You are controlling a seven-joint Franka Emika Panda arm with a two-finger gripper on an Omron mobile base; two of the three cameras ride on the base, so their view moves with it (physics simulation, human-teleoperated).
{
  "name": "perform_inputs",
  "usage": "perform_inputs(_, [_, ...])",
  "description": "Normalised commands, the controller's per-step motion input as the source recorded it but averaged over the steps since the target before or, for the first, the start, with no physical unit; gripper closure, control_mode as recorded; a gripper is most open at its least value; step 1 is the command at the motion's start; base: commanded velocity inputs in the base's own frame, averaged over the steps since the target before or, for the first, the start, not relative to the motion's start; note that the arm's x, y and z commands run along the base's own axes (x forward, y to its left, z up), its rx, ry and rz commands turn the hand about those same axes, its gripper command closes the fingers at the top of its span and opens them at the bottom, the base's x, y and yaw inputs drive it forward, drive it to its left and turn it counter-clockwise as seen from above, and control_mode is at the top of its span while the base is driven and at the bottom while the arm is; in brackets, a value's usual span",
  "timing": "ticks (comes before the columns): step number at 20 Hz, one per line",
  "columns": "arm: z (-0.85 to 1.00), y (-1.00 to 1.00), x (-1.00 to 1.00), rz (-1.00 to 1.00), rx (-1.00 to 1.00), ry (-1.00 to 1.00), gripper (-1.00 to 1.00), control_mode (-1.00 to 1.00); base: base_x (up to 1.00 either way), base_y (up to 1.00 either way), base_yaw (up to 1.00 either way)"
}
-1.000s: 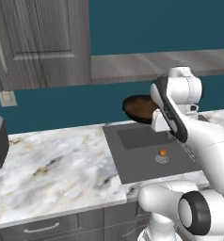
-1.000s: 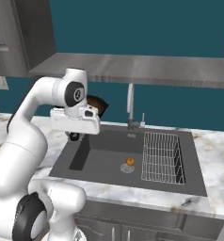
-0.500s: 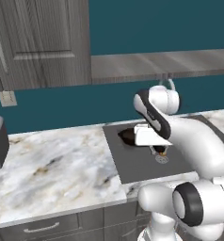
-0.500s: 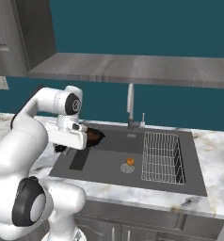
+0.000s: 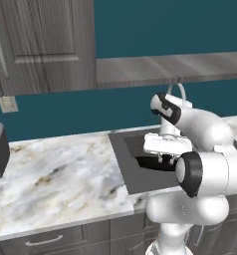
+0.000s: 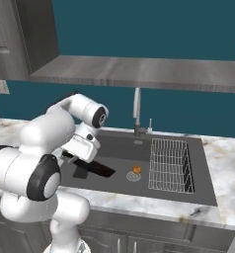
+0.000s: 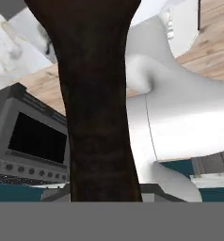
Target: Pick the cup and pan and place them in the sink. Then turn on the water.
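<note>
1. Reached low into the sink (image 6: pixel 208 195) at its left end, with the gripper (image 6: pixel 79 159) down near the basin's left wall.
2. Clamped the gripper onto the pan (image 6: pixel 97 169), jaws partly closed around its dark handle.
3. Held the pan low over the basin floor near the left wall, tilted; whether it touched the floor could not be told.
4. Seen from the left base camera as a dark shape (image 5: pixel 153 163) just under the white hand (image 5: pixel 166 145), inside the sink's near left part (image 5: pixel 121 154).
5. Seen from the hand camera as a broad dark-brown handle (image 7: pixel 97 117) running straight up from the bottom edge, right between the fingers.
6. Stood at the back rim of the sink: a grey faucet (image 6: pixel 137 111).
7. Lay in the right half of the basin: a wire rack (image 6: pixel 170 165), with a small orange object (image 6: pixel 136 169) beside the drain, well apart from the pan.
</note>
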Motion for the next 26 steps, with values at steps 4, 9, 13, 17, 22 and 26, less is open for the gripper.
perform_inputs(4, [-0.01,-0.02,0.32,-0.24,0.00,0.22,1.00,-1.00,0.00,0.00,0.00])
perform_inputs(9, [-0.05,0.00,0.37,-0.21,-0.01,0.02,1.00,-1.00,0.00,0.00,0.00])
perform_inputs(13, [-0.25,0.00,0.25,-0.20,-0.10,-0.04,1.00,-1.00,0.00,0.00,0.00])
perform_inputs(17, [-0.29,0.11,0.33,-0.19,-0.17,-0.11,1.00,-1.00,0.00,0.00,0.00])
perform_inputs(22, [-0.30,0.21,0.60,-0.15,-0.15,-0.05,1.00,-1.00,0.00,0.00,0.00])
perform_inputs(26, [-0.29,0.02,0.55,-0.10,-0.02,0.00,1.00,-1.00,0.00,0.00,0.00])
